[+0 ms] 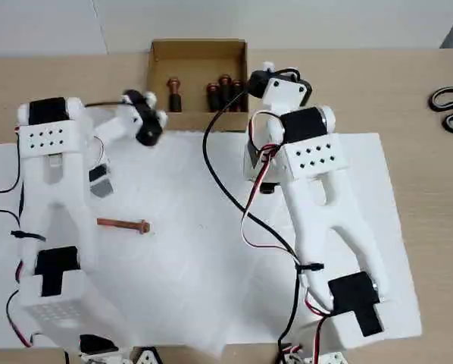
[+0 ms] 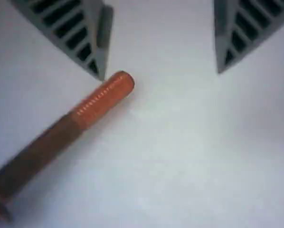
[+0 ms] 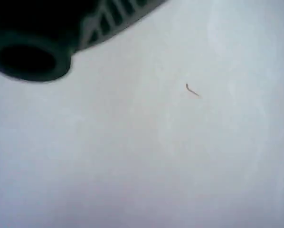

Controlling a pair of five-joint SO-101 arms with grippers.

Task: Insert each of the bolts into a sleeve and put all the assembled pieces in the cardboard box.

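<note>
One bolt (image 1: 123, 224) lying left on white sheet (image 1: 204, 258); my left claw (image 2: 160, 73) wide over its tip; right claw (image 3: 56, 28) seemingly gripping black sleeve (image 3: 28, 59).

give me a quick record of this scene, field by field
bolt: lying loose on the white sheet
left gripper: open, one finger beside the bolt's threaded tip
right gripper: shut on a black sleeve
cardboard box: holds several assembled pieces
scissors: on the table, far right
</note>
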